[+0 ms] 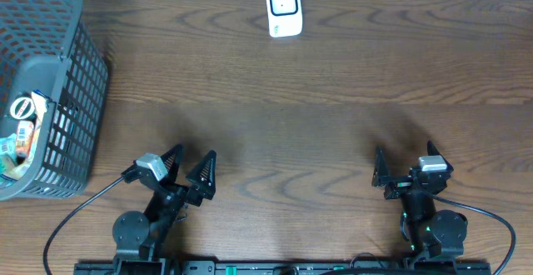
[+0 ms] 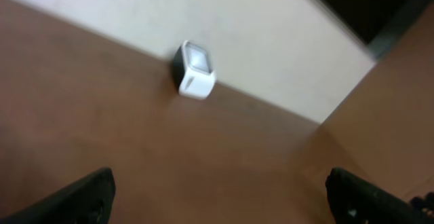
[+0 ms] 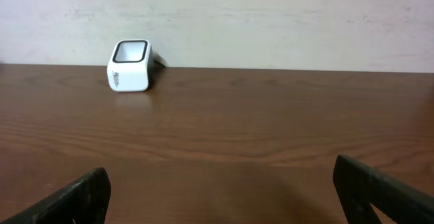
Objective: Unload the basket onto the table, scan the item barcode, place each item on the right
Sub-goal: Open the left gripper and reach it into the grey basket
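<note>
Small packaged items lie inside a grey mesh basket at the table's left edge; no barcode shows from here. A white barcode scanner stands at the far edge, in the middle, and shows too in the left wrist view as the scanner and in the right wrist view as the scanner. My left gripper is moving, open, near the front left, holding nothing. My right gripper is open at the front right, also holding nothing.
The wooden table stretches between the grippers and the scanner. A pale wall rises right behind the table's far edge. Cables trail from both arm bases along the front edge.
</note>
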You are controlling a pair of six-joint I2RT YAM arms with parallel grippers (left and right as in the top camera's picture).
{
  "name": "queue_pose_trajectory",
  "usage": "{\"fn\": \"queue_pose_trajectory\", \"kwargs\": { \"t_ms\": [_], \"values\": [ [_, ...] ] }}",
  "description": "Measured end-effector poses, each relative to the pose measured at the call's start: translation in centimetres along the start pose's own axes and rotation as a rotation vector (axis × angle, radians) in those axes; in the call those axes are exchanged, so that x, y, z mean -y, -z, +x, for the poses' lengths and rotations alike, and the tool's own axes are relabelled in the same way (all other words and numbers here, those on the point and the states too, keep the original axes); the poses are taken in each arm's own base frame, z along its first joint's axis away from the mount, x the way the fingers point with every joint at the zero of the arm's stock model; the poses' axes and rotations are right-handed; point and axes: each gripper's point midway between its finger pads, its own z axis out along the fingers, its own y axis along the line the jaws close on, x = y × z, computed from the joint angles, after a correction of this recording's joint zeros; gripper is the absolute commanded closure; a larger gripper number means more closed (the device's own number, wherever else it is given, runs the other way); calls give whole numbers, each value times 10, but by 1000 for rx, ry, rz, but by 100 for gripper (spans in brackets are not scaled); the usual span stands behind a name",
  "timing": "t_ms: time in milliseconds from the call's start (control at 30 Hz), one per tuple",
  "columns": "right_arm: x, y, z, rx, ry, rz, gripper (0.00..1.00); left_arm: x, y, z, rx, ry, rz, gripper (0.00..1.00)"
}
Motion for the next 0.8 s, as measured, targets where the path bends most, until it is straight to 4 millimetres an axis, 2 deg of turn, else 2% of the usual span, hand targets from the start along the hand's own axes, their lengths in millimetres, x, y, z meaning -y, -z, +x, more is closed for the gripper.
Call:
{"fn": "queue_pose_trajectory", "kwargs": {
  "t_ms": [233,467,600,667,700,800],
  "values": [
    [0,0,0,0,0,0,1,48,12,-58,249,-114,188,2],
    [0,0,0,0,0,0,1,59,20,-83,334,-158,189,2],
    [0,0,0,0,0,0,1,82,30,-121,405,-215,188,2],
    [0,0,0,0,0,0,1,93,31,-141,402,-226,164,2],
    [0,0,0,-1,0,0,1,94,31,-145,402,-226,161,2],
    [0,0,0,-1,0,0,1,86,15,-146,243,-181,48,2]
  ]
}}
